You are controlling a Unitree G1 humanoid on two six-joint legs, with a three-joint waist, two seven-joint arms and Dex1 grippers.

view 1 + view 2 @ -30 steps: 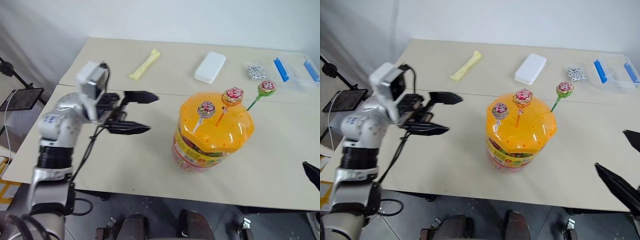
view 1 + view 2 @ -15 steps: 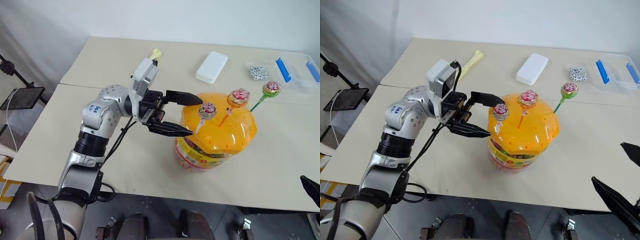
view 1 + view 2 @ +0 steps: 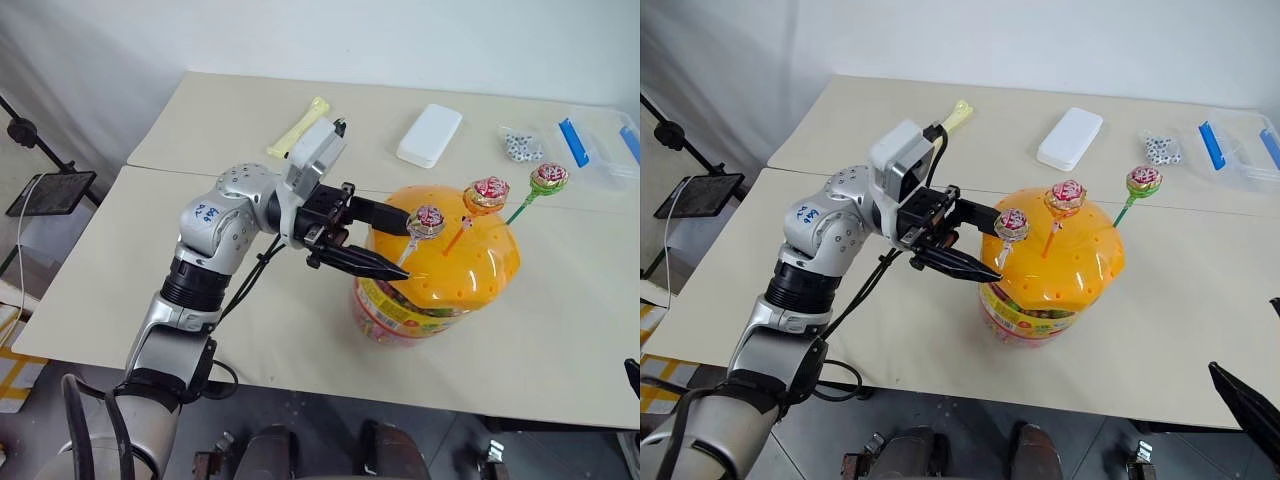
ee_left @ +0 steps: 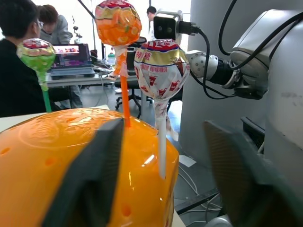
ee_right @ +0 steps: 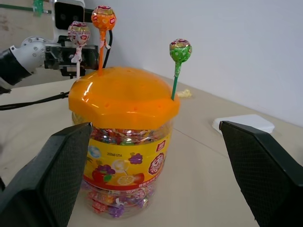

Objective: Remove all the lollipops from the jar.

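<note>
The lollipops (image 3: 428,220) stand upright in holes of the jar's (image 3: 440,270) domed, glossy orange lid, round heads in crinkled wrappers whose print shows plainly in the left wrist view; sticks white, orange and green. The clear plastic jar, at the table's (image 3: 250,340) centre, bears a yellow-red fruit label. The left gripper (image 3: 395,243), at nine o'clock of the jar, straddles the white stick, fingers not yet touching it. The right gripper (image 5: 156,165) is spread wide.

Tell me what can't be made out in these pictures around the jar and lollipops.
- Left gripper: whether its fingers touch the white-stick lollipop; left wrist view shows the stick between them, contact unclear.
- Jar: far side hidden by its own body.
- Clear container: cut off by the eye views' edge.
- Right gripper: body cut off.
</note>
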